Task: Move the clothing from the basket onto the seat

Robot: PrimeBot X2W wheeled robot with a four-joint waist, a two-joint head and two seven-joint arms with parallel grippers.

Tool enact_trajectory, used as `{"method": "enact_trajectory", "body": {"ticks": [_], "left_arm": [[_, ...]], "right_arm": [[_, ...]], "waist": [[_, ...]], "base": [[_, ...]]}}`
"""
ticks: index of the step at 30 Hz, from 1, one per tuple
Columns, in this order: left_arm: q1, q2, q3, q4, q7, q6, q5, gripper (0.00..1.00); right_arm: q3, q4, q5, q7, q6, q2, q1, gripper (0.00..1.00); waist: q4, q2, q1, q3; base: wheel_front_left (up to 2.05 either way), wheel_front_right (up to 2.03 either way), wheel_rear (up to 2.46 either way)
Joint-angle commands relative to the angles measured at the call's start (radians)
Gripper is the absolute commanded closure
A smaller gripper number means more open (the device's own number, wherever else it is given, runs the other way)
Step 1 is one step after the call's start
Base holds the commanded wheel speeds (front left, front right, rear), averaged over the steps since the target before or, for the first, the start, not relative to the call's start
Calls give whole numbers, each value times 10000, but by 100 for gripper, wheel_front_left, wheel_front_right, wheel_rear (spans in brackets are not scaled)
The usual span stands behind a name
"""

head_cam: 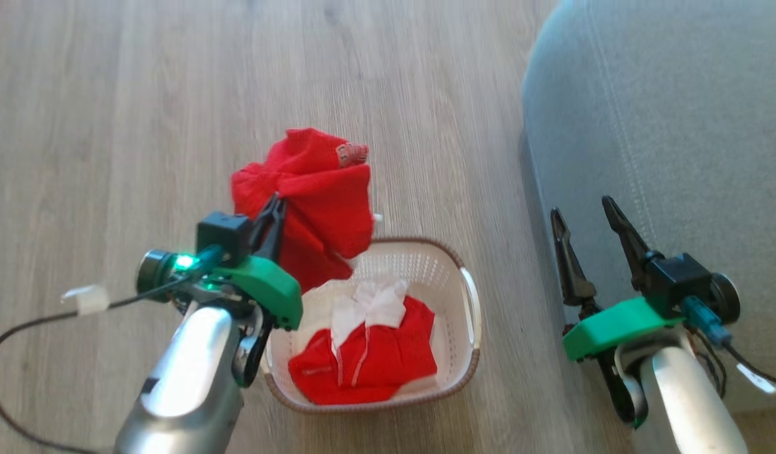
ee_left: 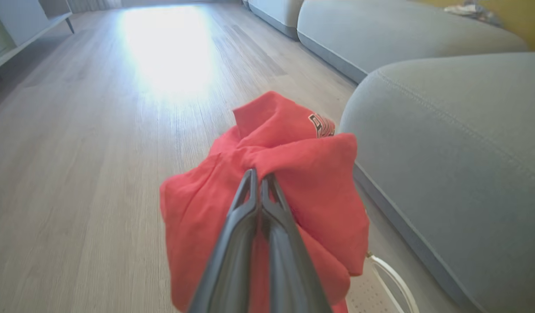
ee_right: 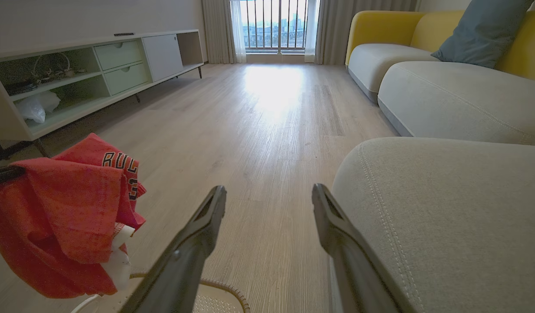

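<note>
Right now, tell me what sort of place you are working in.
Most likely a home living room: a yellow-backed sofa with grey seat cushions, a long low cabinet with drawers along the wall, and a curtained window over wood-look flooring.

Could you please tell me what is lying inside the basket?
A red garment with a white cloth piece on top lies inside the basket. Anything beneath them is covered.
</note>
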Motion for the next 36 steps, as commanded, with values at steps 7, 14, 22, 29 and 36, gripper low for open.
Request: {"method": "enact_trajectory", "body": {"ticks": [7,14,22,29,36], "left_arm": [[1133,135,1602,-2706,-138,169,385,100],[2386,-128,2689,-5274,-139,-48,755,100],[2612,-306,3402,-7551,-139,-535,920,100],[2343,-316,2322,-7663,-139,-1389,689,100],[2180,-318,907,-7129,-139,-1742,570,100]], "right_arm": [[303,-137,105,-65,0,-74,557,0],[457,-128,240,-65,0,-74,1015,0],[585,-160,80,-65,0,-74,1138,0],[709,-301,51,-65,0,-111,1192,0],[801,-406,60,-65,0,-104,1188,0]], "waist": [[79,-1,2,-1376],[-67,-1,2,-1970],[-70,-1,2,-2074],[26,-1,2,-2102],[61,-1,2,-2047]], "base": [[0,0,0],[0,0,0],[0,0,0],[0,0,0],[0,0,0]]}}
